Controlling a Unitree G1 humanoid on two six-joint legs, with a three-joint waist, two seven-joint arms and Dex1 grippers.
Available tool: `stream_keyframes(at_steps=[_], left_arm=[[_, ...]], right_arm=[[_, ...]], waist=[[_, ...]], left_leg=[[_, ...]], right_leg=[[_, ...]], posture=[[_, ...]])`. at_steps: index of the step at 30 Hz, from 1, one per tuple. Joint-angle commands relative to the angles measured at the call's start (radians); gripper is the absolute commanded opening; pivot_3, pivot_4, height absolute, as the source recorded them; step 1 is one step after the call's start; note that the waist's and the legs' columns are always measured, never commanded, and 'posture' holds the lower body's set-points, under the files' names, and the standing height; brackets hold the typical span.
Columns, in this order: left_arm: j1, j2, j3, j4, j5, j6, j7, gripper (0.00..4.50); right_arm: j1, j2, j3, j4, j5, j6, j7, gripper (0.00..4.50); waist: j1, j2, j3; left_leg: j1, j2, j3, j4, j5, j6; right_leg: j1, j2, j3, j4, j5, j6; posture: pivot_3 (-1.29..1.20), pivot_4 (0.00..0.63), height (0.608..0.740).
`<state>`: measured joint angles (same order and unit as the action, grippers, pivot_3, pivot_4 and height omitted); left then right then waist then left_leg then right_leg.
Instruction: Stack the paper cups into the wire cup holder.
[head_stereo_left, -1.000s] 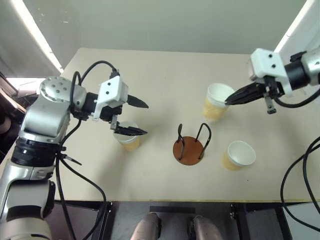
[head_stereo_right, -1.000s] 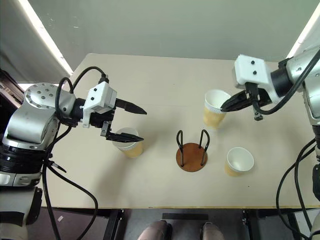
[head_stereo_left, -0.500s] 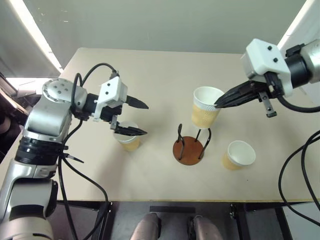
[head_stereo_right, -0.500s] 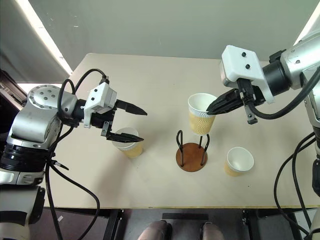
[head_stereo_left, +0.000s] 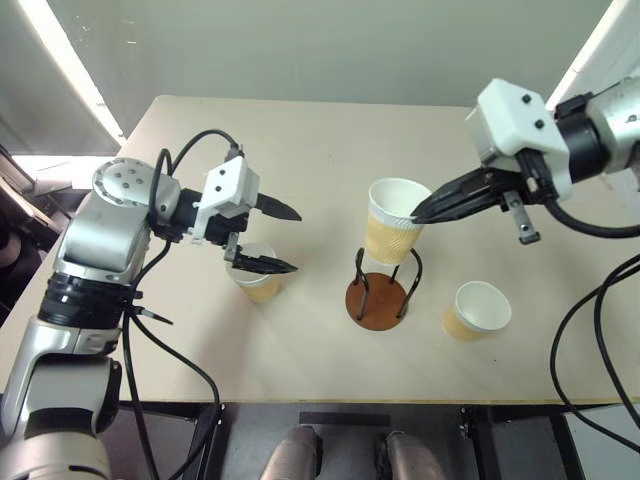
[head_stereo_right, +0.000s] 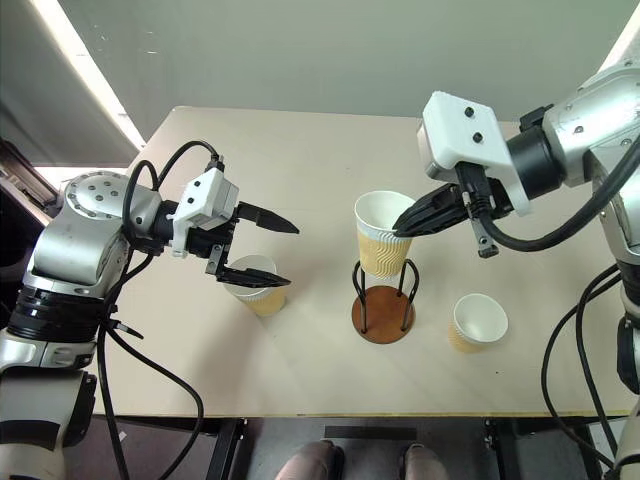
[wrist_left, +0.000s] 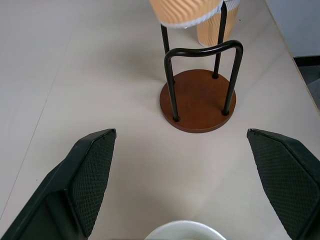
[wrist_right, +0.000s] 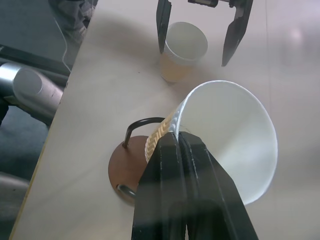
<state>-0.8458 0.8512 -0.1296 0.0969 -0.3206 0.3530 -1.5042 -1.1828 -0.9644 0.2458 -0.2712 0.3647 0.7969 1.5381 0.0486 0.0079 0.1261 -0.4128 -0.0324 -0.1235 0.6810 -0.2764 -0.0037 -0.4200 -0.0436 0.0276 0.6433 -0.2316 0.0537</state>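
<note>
The beige counter (head_stereo_left: 320, 150) carries everything, its near edge running along the bottom of the head views and its far left corner cut off at an angle.

The right tool (head_stereo_left: 415, 214) reaches in from the right edge, its two black fingers clenched together on the rim of one paper cup (head_stereo_left: 390, 222), one finger inside the white lip and one outside on the ribbed wall. That held cup hangs in the air, tilted a little, with its bottom just above the far wire loop of the wire cup holder (head_stereo_left: 378, 296). In the left wrist view the cup's bottom sits over the far loop, not down between the loops.

The left tool (head_stereo_left: 290, 240) hangs over the left half of the counter, fingers spread wide and released, gripping nothing. Its lower finger lies across the mouth of a second paper cup (head_stereo_left: 256, 280), which stands upright on the counter toward the left edge; I cannot tell whether the finger touches the rim.

The wire cup holder stands near the middle of the counter, closer to the near edge, its reddish-brown disc flat and its two black loops upright, with no cup seated in it.

A third paper cup (head_stereo_left: 478, 309) stands upright just beside the holder, toward the right edge, mouth up.
</note>
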Motion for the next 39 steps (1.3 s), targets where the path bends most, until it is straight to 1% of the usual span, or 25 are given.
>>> stream_keyframes(at_steps=[1,12,13,15,18,21,26,29,33,36,39], left_arm=[[-0.012,0.012,0.015,-0.025,-0.006,-0.001,-0.004,4.50],[-0.011,0.025,0.018,-0.057,-0.012,0.031,0.000,4.50],[-0.011,0.025,0.018,-0.060,-0.013,0.033,0.001,4.50],[-0.013,0.025,0.017,-0.062,-0.012,0.036,0.002,4.50],[-0.019,0.023,0.016,-0.066,-0.012,0.043,0.003,4.50],[-0.019,0.022,0.016,-0.072,-0.012,0.049,0.005,4.50],[-0.006,0.035,0.021,-0.105,-0.006,0.051,0.014,4.50],[0.022,0.075,0.033,-0.191,0.002,0.065,0.032,4.50],[0.072,0.155,0.029,-0.289,0.042,0.059,0.055,4.50],[0.125,0.204,0.037,-0.362,0.061,0.057,0.077,4.50],[0.167,0.239,0.041,-0.416,0.076,0.080,0.112,4.50]], right_arm=[[0.022,-0.003,-0.012,-0.030,0.014,-0.006,-0.018,0.03],[0.096,-0.013,0.004,-0.050,-0.011,-0.059,-0.033,0.03],[0.100,-0.015,0.005,-0.053,-0.014,-0.059,-0.035,0.20],[0.108,-0.020,0.006,-0.061,-0.012,-0.054,-0.035,0.62],[0.117,-0.021,0.002,-0.068,-0.010,-0.053,-0.041,1.64],[0.121,-0.016,-0.003,-0.071,-0.009,-0.054,-0.052,2.79],[0.117,-0.003,-0.018,-0.055,-0.010,-0.064,-0.082,4.47],[0.103,0.011,-0.052,-0.017,0.010,-0.053,-0.108,4.47],[0.094,0.048,-0.117,0.021,0.073,-0.021,-0.146,4.47],[0.109,0.071,-0.172,0.031,0.142,0.000,-0.155,4.47],[0.137,0.072,-0.195,0.034,0.167,-0.007,-0.161,4.47]], waist=[[0.000,0.000,0.000],[0.000,0.000,0.000],[0.000,0.000,0.000],[0.000,0.000,0.000],[0.000,0.000,0.000],[0.000,0.000,0.000],[0.000,0.000,0.000],[-0.003,0.000,0.000],[-0.004,0.000,0.000],[-0.004,0.000,0.000],[-0.003,0.000,0.000]], left_leg=[[0.000,0.000,0.000,0.000,0.000,0.000],[0.000,0.000,0.000,0.000,0.000,0.000],[0.000,0.000,0.000,0.000,0.000,0.000],[0.000,0.000,0.000,0.000,0.000,0.000],[0.000,0.000,0.000,0.000,0.000,0.000],[0.000,0.000,0.000,0.000,0.000,0.000],[0.000,0.000,0.000,0.000,0.000,0.000],[0.000,0.000,0.000,0.000,0.000,0.000],[0.000,0.000,0.000,0.000,0.000,0.000],[0.000,0.000,0.000,0.000,0.000,0.000],[0.000,0.000,0.000,0.000,0.000,0.000]], right_leg=[[0.000,0.000,0.000,0.000,0.000,0.000],[0.000,0.000,0.000,0.000,0.000,0.000],[0.000,0.000,0.000,0.000,0.000,0.000],[0.000,0.000,0.000,0.000,0.000,0.000],[0.000,0.000,0.000,0.000,0.000,0.000],[0.000,0.000,0.000,0.000,0.000,0.000],[0.000,0.000,0.000,0.000,0.000,0.000],[0.000,0.000,0.000,0.000,0.000,0.000],[0.000,0.000,0.000,0.000,0.000,0.000],[0.000,0.000,0.000,0.000,0.000,0.000],[0.000,0.000,0.000,-0.001,0.000,0.000]], posture=[[0.00,0.150,0.740],[0.00,0.150,0.740],[0.00,0.150,0.740],[0.00,0.150,0.740],[0.00,0.150,0.740],[0.00,0.150,0.740],[0.00,0.150,0.740],[0.00,0.150,0.740],[0.00,0.150,0.740],[0.00,0.150,0.740],[0.00,0.150,0.740]])
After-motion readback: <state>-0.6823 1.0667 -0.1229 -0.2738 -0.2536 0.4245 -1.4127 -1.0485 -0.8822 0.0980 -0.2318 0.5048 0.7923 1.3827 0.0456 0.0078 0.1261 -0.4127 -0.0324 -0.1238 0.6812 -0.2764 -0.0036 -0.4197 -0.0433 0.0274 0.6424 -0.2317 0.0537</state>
